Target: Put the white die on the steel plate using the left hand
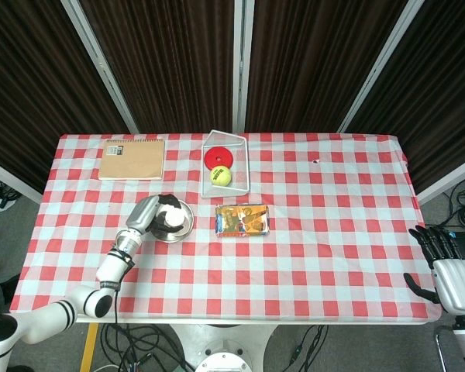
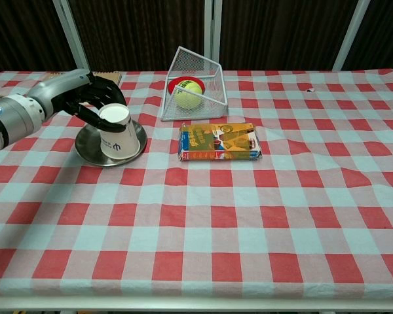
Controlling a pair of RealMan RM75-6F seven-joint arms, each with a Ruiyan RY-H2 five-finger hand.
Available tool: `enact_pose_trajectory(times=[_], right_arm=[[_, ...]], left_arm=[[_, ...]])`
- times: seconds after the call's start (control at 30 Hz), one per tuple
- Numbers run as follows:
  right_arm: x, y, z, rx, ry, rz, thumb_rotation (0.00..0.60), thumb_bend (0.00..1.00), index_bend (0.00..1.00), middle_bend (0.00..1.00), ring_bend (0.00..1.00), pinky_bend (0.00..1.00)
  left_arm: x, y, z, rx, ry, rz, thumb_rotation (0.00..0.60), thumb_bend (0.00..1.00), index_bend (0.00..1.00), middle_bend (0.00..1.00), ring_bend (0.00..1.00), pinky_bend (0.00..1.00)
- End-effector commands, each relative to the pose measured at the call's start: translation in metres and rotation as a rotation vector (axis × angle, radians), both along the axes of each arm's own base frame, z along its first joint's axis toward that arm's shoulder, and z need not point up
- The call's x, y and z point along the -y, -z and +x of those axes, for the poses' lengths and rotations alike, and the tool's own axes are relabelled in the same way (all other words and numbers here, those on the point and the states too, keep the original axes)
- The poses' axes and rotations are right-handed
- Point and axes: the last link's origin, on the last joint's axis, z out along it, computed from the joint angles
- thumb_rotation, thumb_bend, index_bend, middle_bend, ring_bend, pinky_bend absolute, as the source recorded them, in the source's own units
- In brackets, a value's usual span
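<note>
The steel plate [image 1: 184, 226] [image 2: 89, 151] lies left of the table's centre. My left hand [image 1: 158, 210] [image 2: 92, 97] grips an upside-down white paper cup [image 1: 170, 220] [image 2: 116, 133], which stands tilted on the plate's right half. The white die shows in neither view; the cup covers the spot on the plate where it lay. My right hand [image 1: 443, 266] hangs off the table's right front corner, fingers apart, holding nothing.
A wire basket [image 1: 235, 147] [image 2: 209, 72] behind the plate holds a tennis ball [image 1: 220, 177] [image 2: 187, 97] and a red disc [image 1: 217, 158]. An orange snack packet [image 1: 242, 220] [image 2: 217, 142] lies right of the plate. A brown notebook [image 1: 132, 158] sits at the back left.
</note>
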Motion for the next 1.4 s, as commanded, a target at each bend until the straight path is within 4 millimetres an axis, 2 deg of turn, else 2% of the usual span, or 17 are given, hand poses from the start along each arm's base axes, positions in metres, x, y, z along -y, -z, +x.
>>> enact_pose_trajectory(times=[0.03, 0.4, 0.63, 0.77, 1.0, 1.1, 1.4], right_arm=[[0.0, 0.0, 0.0, 0.001, -0.001, 0.001, 0.6, 0.22, 0.08, 0.07, 0.0, 0.0], [0.001, 0.001, 0.002, 0.0, -0.005, 0.002, 0.6, 0.22, 0.08, 0.07, 0.0, 0.0], [0.001, 0.002, 0.002, 0.0, -0.003, 0.007, 0.6, 0.22, 0.08, 0.07, 0.0, 0.0], [0.001, 0.0, 0.002, -0.002, -0.003, 0.003, 0.6, 0.22, 0.08, 0.07, 0.0, 0.0], [0.001, 0.0, 0.003, -0.002, -0.008, 0.004, 0.6, 0.22, 0.08, 0.07, 0.0, 0.0], [0.001, 0.002, 0.004, -0.002, -0.011, 0.012, 0.6, 0.22, 0.08, 0.07, 0.0, 0.0], [0.0, 0.007, 0.006, -0.015, -0.016, 0.052, 0.6, 0.22, 0.08, 0.07, 0.0, 0.0]], left_arm=[[-0.001, 0.001, -0.003, -0.009, -0.01, 0.001, 0.6, 0.21, 0.48, 0.5, 0.35, 0.3], [-0.015, -0.01, -0.027, -0.025, -0.107, 0.056, 0.6, 0.21, 0.48, 0.5, 0.35, 0.29], [-0.001, -0.009, -0.01, 0.027, -0.037, 0.015, 0.6, 0.21, 0.48, 0.5, 0.35, 0.29], [0.001, -0.006, -0.006, 0.018, -0.018, -0.013, 0.6, 0.21, 0.48, 0.5, 0.35, 0.28], [-0.018, -0.016, -0.027, -0.053, -0.09, 0.08, 0.6, 0.21, 0.48, 0.5, 0.35, 0.27], [-0.017, -0.018, -0.03, -0.046, -0.104, 0.086, 0.6, 0.21, 0.48, 0.5, 0.35, 0.27], [0.002, -0.008, -0.009, -0.02, -0.008, 0.026, 0.6, 0.21, 0.48, 0.49, 0.35, 0.27]])
